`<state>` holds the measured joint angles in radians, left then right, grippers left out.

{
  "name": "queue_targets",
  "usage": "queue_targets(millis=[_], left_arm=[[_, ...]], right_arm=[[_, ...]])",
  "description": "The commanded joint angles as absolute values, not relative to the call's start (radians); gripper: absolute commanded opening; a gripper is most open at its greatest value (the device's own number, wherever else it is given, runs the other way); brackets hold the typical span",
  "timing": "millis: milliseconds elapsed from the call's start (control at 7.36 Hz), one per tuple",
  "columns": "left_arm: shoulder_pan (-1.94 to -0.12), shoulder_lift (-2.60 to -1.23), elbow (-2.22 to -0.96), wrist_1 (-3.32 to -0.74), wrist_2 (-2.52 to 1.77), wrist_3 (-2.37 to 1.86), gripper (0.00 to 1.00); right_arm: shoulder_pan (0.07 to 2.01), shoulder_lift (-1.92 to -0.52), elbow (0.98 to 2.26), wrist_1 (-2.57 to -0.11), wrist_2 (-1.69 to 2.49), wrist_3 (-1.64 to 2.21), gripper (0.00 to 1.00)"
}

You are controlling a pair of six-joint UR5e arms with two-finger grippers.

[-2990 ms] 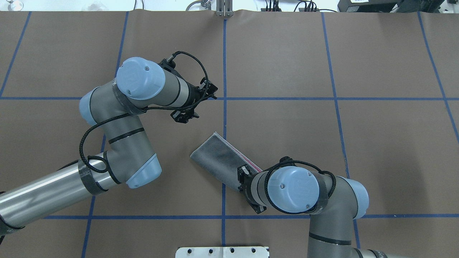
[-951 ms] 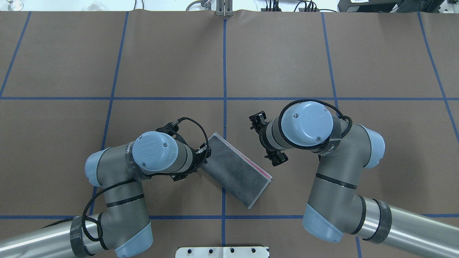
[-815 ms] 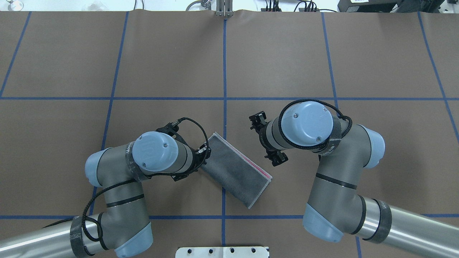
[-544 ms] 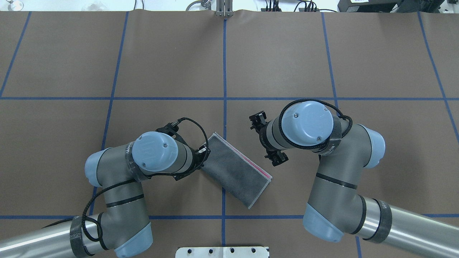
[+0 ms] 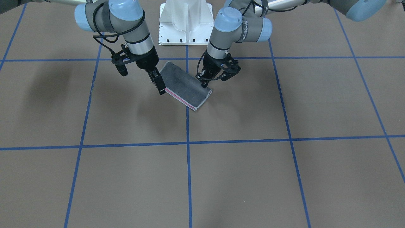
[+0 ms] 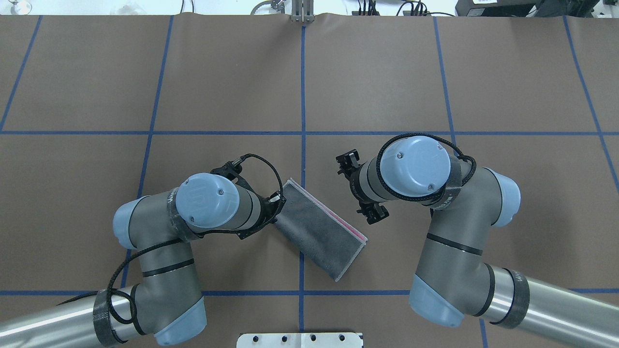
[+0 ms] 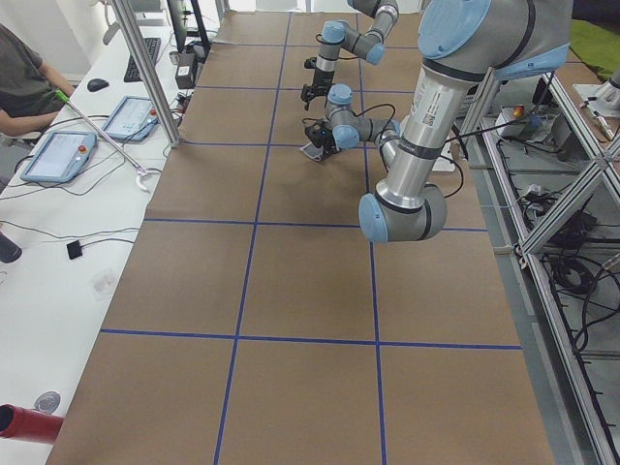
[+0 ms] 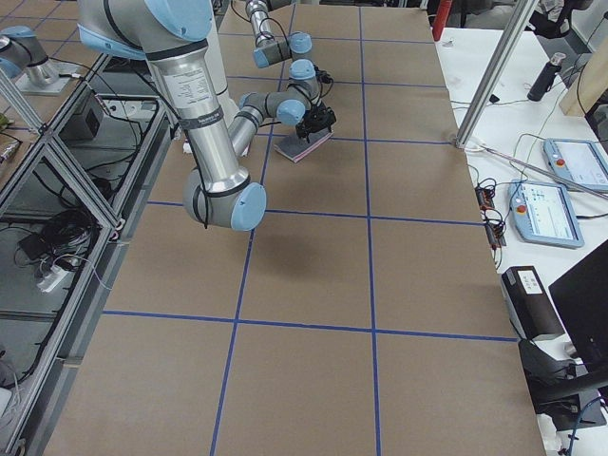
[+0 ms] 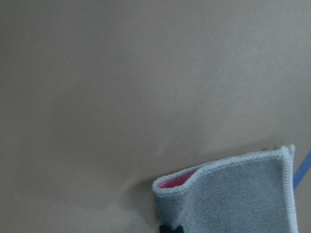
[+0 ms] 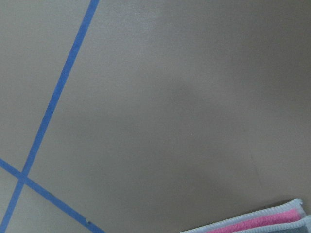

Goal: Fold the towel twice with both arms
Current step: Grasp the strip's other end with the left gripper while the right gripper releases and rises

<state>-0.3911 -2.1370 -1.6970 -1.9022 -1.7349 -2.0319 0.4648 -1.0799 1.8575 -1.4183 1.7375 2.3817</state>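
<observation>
A robotics lab: a left arm [image 6: 164, 256] and right arm [image 6: 449, 251] reach over a long brown-papered table [image 6: 217, 72] marked with a blue tape grid [image 6: 303, 96], near a white pedestal [image 5: 185, 19]. In the side views, aluminium framing [image 7: 147, 73] and cables [image 8: 43, 247] line the table edges. Control tablets [image 8: 546, 211] lie on a white bench [image 7: 58, 242] where a person [image 7: 24, 87] sits, upper left.

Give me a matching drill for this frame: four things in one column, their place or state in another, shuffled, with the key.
Things:
1. towel
2. left gripper
3. right gripper
4. white pedestal base

Place or state:
A. hovers beside the towel's pink-striped long edge
B. folded, dark grey face up
C. farthest from the front-facing camera
D. at the towel's short end, where a corner curls up

Pairs: 1-B, 2-D, 3-A, 4-C
</observation>
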Motion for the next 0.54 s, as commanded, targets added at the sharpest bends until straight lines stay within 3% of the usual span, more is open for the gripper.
queue_targets(millis=[0,272,408], left_arm=[[-0.449,-2.141,-1.698,-1.942,-1.735,-2.025,0.00],[-0.512,-2.166,-1.617,-2.053,-1.736,-2.016,0.00],[-0.531,-2.221,-1.506,-2.121,-1.736,-2.005,0.00]], right_arm=[[0.465,-1.078,1.859,-1.420,1.738,2.382,1.00],[0.465,-1.080,1.859,-1.420,1.736,2.382,1.00],[0.465,-1.080,1.859,-1.420,1.736,2.382,1.00]])
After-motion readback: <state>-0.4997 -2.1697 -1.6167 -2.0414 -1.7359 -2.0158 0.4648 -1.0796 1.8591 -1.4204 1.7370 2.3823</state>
